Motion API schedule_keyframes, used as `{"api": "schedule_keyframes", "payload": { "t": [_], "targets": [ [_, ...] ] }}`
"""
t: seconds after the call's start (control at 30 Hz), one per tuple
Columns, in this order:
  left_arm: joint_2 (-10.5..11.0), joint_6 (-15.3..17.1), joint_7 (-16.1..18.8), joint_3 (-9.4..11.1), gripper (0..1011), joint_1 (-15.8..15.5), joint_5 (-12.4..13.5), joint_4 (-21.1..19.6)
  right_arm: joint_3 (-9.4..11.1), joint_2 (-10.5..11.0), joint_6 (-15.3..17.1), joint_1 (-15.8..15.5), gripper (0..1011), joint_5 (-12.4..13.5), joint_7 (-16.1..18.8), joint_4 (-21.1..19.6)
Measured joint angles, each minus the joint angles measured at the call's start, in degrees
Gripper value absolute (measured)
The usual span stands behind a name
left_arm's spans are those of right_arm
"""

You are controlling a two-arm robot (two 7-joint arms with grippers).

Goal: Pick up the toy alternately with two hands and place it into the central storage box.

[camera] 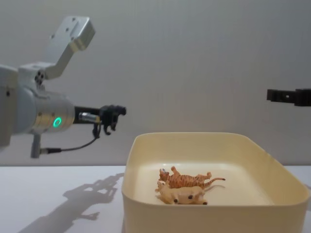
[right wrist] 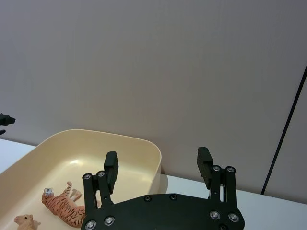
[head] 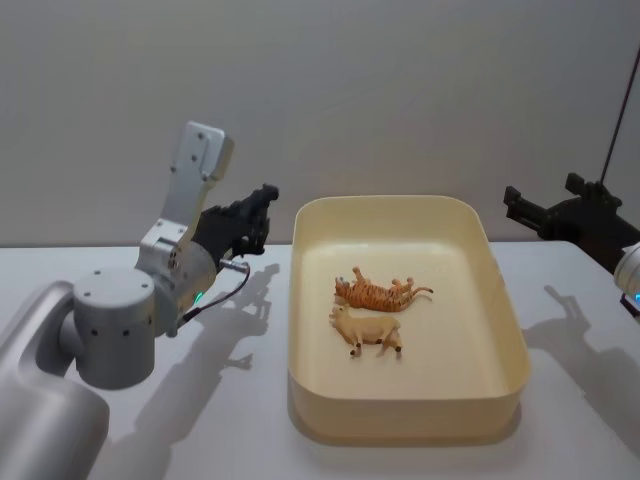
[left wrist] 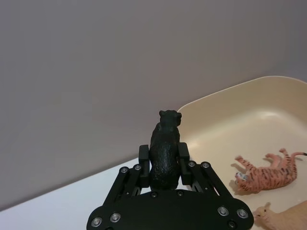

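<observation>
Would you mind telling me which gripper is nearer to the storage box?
Left. The left gripper holds a black toy just beside the storage box's left rim; the right gripper hangs open, farther right.

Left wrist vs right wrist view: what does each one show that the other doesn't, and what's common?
Left wrist alone: the left gripper shut on a black toy animal seen close from behind, raised beside the storage box. Right wrist alone: the right gripper open and holding nothing, plus a thin dark pole at the wall. Both: the cream box, the striped tiger toy and the tan toy lying in it.
</observation>
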Motion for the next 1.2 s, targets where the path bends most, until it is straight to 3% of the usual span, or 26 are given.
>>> {"api": "schedule_keyframes", "payload": {
  "t": [0.7,0.93,1.2],
  "targets": [
    [-1.4,4.0,-18.0,2.0,313,-5.0,5.5,-1.4,0.0,0.0,0.0,0.0,1001,0.0,0.0,0.0],
    [-2.2,4.2,-21.1,3.0,317,-6.2,7.2,-0.4,0.0,0.0,0.0,0.0,1001,0.0,0.0,0.0],
    [-2.9,4.3,-23.4,3.8,566,-7.1,8.6,0.5,0.0,0.0,0.0,0.0,1001,0.0,0.0,0.0]
  ]
}}
